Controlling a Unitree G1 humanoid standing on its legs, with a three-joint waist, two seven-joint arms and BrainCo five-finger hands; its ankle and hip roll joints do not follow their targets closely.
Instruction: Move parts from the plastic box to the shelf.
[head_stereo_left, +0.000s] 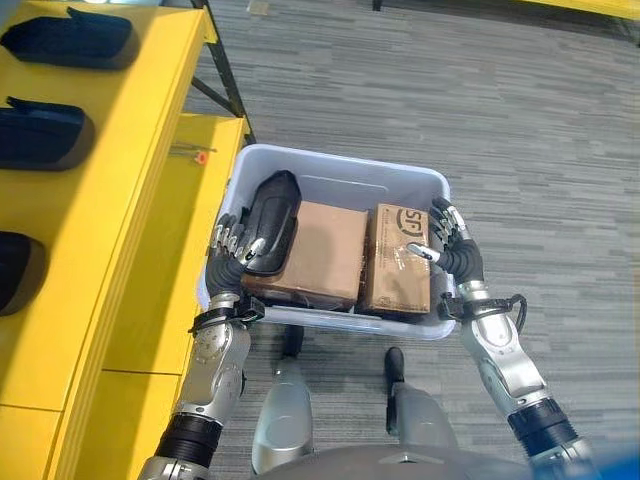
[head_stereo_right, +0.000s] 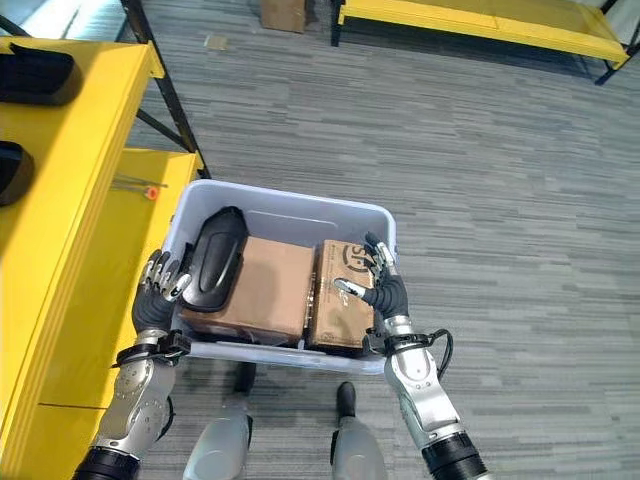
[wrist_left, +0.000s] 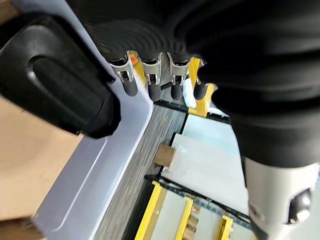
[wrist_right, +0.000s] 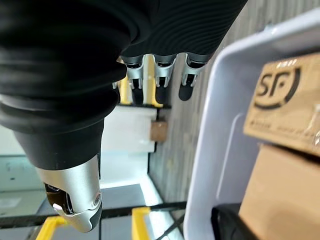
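— Both hands sit closest, one on each side of the box (head_stereo_left: 330, 175). Left hand (head_stereo_left: 232, 243) is above the left wall, fingers straight and relaxed along the rim, thumb held above the black part (head_stereo_left: 270, 220). Right hand (head_stereo_left: 450, 243) is above the right wall, fingers straight outside it, thumb reaching in over the printed carton (head_stereo_left: 398, 258). Neither is curled round anything.

— So where are the parts?

— One black part lies in the left of the box, resting partly on the plain carton (head_stereo_left: 320, 250), its near end against the left wall. Three more black parts (head_stereo_left: 40, 135) already sit on the top tier of the yellow shelf (head_stereo_left: 150, 180), to the robot's left.

— What's the step, do you reckon?

— Looks like holding open hands over the box, with the shelf just beside it. I can't tell what the box rests on.

— How to do it well?

— Keep the hands off the walls so the box stays still; the part sits high on the carton and could slide off. Keep the left hand clear of the shelf edge, then lower it to close round the part's middle
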